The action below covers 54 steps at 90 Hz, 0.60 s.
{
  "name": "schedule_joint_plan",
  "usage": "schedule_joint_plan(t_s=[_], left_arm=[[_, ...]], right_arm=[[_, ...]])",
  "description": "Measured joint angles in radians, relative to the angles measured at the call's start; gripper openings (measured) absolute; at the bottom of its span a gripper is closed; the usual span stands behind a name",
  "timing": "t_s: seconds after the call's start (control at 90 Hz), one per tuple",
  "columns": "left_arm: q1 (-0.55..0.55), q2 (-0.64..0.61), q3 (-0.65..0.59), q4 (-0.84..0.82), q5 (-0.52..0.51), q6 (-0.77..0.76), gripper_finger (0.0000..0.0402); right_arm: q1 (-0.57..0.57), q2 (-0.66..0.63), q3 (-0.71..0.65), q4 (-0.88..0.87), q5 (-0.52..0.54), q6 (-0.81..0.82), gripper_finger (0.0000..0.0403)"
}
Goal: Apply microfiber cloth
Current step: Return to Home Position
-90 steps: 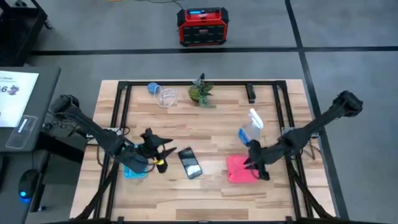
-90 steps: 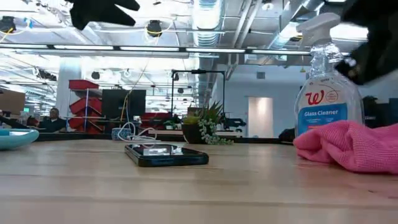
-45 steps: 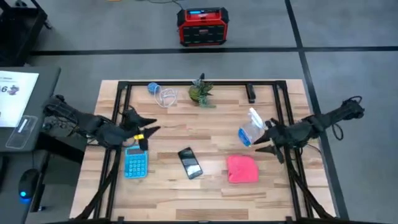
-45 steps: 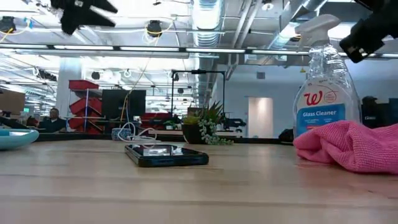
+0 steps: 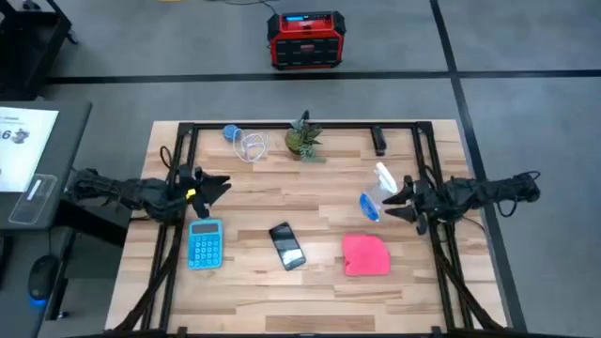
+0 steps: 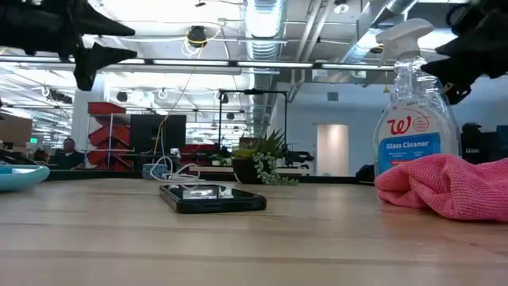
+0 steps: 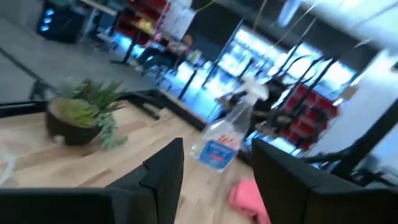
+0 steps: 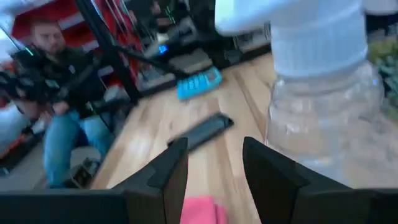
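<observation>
Pink microfiber cloth (image 5: 365,254) — rumpled, near-square, no clear long axis | left claw (image 5: 219,188) apart | right claw (image 5: 392,202) apart

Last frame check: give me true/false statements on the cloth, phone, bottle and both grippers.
The bright pink microfiber cloth lies on the wooden table, in neither gripper. True.
The right gripper is shut on the cloth. False: its fingers are open and empty, beside the clear spray bottle.
The black phone lies between the light blue calculator and the cloth. True.
The spray bottle lies on its side. False: it stands upright.
The left gripper holds the calculator. False: it is open and empty, raised above the table.
</observation>
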Motion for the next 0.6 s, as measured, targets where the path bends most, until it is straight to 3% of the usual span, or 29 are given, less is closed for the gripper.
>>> schedule_joint_plan(t_s=[0.3,0.6], left_arm=[[0.229,-0.037,-0.079,0.004,0.236,0.021,0.0162],[0.313,-0.043,-0.129,0.002,0.259,0.119,0.0162]], right_arm=[[-0.171,-0.007,-0.136,0.219,-0.172,-0.007,0.0139],[-0.258,-0.018,-0.150,0.256,-0.197,-0.042,0.0139]])
